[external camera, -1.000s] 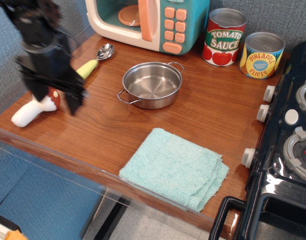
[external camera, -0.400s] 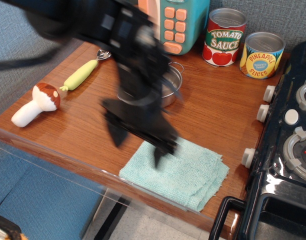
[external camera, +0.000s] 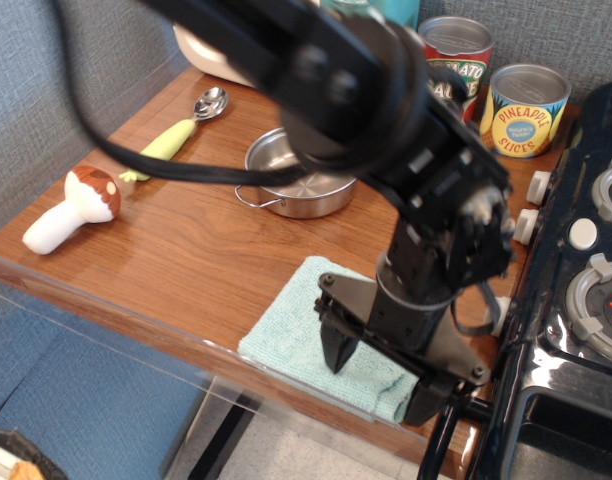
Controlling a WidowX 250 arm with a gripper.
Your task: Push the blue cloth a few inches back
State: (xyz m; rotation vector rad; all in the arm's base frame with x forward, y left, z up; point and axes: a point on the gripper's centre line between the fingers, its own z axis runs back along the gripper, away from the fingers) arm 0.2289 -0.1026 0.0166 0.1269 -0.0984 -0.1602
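A single camera looks down at a steep angle from above the front edge of a wooden counter (external camera: 186, 250), facing the back wall, close enough that a stove (external camera: 576, 300) at right and the robot arm (external camera: 386, 130) are cropped by the frame.

Cloth (external camera: 286, 335) at front edge — pan (external camera: 286, 180) behind.

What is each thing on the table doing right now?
Gripper: open, over the cloth's front edge.
Blue cloth: folded, flat, near the table edge.
Steel pan: upright, empty.
Pineapple can: upright.
Spoon: lying flat.
Toy mushroom: lying on its side.
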